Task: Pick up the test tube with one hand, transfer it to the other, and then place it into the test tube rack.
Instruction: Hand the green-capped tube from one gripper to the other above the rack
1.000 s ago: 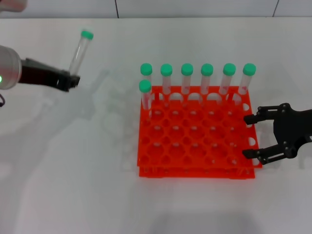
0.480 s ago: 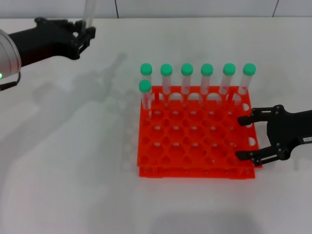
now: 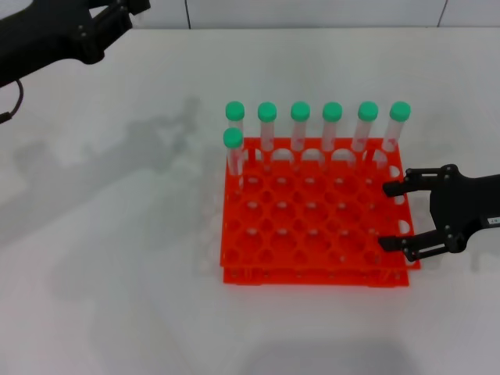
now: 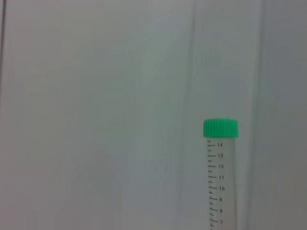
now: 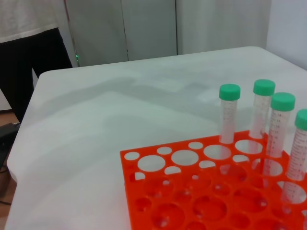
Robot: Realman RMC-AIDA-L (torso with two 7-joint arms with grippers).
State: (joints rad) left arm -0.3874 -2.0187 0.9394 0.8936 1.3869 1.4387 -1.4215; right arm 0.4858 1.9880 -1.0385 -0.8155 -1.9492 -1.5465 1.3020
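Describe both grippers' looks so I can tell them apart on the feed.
The left gripper is plain matte black on a black forearm, with a thin dark cable looping below it. The right gripper is a black two-finger claw with slim jointed fingers and a small white printed label on its wrist.

White bench (image 3: pixel 117 258) fills your head view, matte, soft grey shadows across it. Pale wall panels (image 3: pixel 312 12) behind far edge, thin dark seams between them. From right wrist view you see bench's rounded corner (image 5: pixel 19 158), grey panelled wall (image 5: pixel 144 28) beyond it, small green light (image 5: pixel 76 57) low on one panel. Person in white top and dark trousers (image 5: pixel 29 52) stands beside bench. Brown floor (image 5: pixel 7 191) below. Left wrist view: plain pale panelled wall (image 4: pixel 96 96), light even and diffuse.
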